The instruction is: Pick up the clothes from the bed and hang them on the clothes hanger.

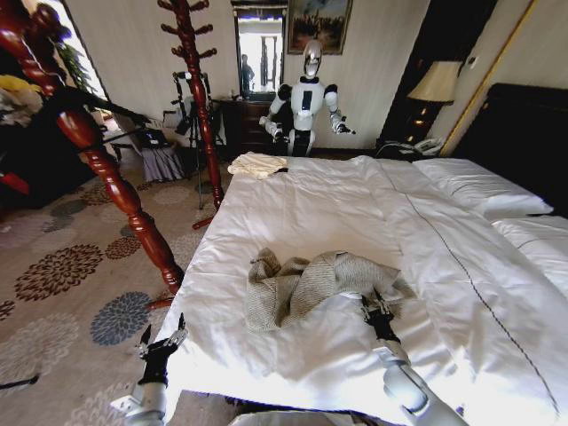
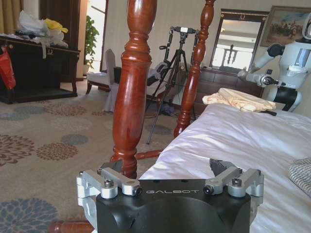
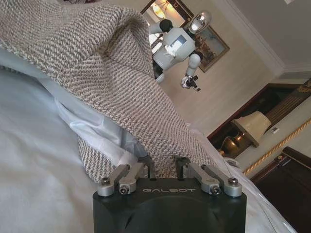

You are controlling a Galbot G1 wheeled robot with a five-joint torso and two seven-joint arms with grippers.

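Jaws of the right gripper (image 3: 163, 170) are closing on the cardigan (image 1: 306, 284) hem; left gripper (image 1: 162, 342) is held open beside the bed (image 1: 311, 204). Soft, limp, light knit is judged; collar hold is advised.

Coarse-knit cardigan (image 1: 306, 286) on smooth white duvet (image 1: 302, 213).

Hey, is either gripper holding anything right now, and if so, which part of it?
The right gripper is still closing on the cardigan at its near edge on the bed. The left gripper is open and holds nothing.
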